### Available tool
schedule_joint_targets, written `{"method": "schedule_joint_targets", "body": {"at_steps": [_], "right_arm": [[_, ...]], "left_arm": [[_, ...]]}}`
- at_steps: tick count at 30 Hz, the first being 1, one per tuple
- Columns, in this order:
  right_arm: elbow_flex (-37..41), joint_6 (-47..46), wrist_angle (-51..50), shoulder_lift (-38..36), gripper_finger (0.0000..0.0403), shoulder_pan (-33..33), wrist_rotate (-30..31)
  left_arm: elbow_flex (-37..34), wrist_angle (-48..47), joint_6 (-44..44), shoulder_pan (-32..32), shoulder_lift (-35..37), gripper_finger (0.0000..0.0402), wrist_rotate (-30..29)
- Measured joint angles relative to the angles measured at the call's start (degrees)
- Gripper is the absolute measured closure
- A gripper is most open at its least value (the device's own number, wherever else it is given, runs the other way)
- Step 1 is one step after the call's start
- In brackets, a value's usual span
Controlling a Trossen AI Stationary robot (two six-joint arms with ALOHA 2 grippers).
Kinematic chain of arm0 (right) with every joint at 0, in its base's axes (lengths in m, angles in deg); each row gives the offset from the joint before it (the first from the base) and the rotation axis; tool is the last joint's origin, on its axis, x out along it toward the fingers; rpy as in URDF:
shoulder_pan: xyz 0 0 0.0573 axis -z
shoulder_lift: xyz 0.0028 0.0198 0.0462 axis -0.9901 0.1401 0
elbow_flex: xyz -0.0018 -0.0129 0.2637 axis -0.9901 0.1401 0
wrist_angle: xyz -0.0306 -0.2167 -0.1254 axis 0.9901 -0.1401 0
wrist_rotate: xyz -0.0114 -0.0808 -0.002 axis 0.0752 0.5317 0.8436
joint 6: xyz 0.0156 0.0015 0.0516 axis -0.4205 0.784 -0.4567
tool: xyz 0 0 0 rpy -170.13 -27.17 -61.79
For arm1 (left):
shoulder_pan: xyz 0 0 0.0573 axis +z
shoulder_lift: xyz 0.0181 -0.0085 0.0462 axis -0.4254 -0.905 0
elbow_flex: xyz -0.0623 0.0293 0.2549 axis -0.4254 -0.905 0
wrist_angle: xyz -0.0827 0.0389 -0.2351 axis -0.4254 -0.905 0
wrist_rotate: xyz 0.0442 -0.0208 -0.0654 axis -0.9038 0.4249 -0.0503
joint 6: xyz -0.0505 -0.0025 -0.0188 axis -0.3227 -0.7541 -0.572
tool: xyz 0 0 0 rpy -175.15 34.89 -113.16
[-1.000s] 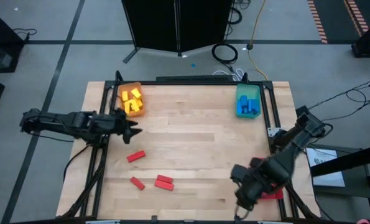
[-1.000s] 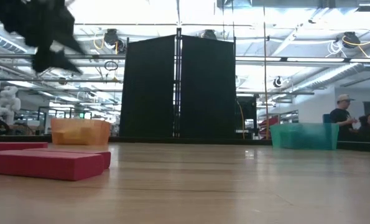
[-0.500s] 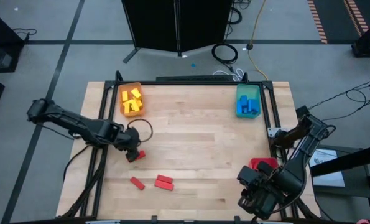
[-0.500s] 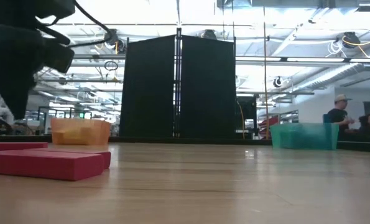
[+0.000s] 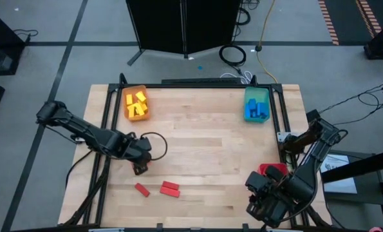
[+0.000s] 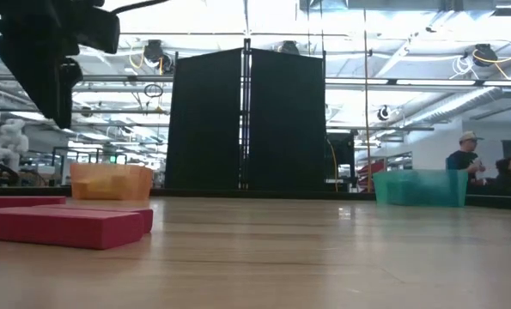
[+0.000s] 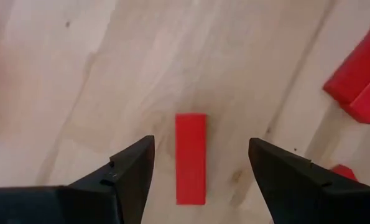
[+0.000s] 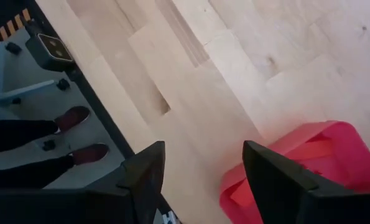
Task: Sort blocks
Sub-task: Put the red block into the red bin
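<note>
The left gripper (image 7: 197,168) hangs over the left half of the table with its fingers (image 7: 132,171) spread wide and nothing between them yet; a single red block (image 7: 191,158) lies flat on the wood directly beneath, lined up with the gap and running lengthwise along it. In the overhead picture that gripper (image 5: 140,162) sits above the block, with three more red blocks (image 5: 170,188) a little nearer the front edge. The right gripper (image 8: 200,180) waits at the front right corner, fingers apart and empty, above the red tray (image 8: 303,168). Sorted pieces already lie in the orange tray (image 5: 136,103) at the back left, which holds yellow blocks, and the teal tray (image 5: 256,105) at the back right, which holds blue ones. The likely trouble from here: the block is thin and flat, so fingers that close too high could slip over its top, and fingers that come down off-centre could nudge it askew or tip it on edge; a loose pinch might also drop it on the long carry across to the red tray. The surface is pale wooden planking (image 5: 204,148) inside a black frame. Beyond it stand a dark folding screen (image 6: 246,120), bright ceiling lights, and a person in a cap (image 6: 467,154) seated far off behind the teal tray
</note>
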Motion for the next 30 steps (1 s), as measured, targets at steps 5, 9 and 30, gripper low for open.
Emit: {"method": "schedule_joint_targets", "body": {"at_steps": [5, 9, 30], "right_arm": [[0.0, -2.2, -2.2, 0.0, 0.0200, -1.9, 1.1], [0.9, -5.1, -2.7, 0.0, 0.0200, -3.2, 1.2], [7.6, -14.2, 3.3, 0.0, 0.0200, -7.0, 0.8]], "left_arm": [[0.0, -0.4, -2.7, -0.4, -3.7, 0.0143, -1.0], [0.0, -0.6, 1.2, -0.6, -7.0, 0.0143, -0.3], [-8.0, 5.2, 7.3, -1.1, -11.1, 0.0143, 2.7]]}}
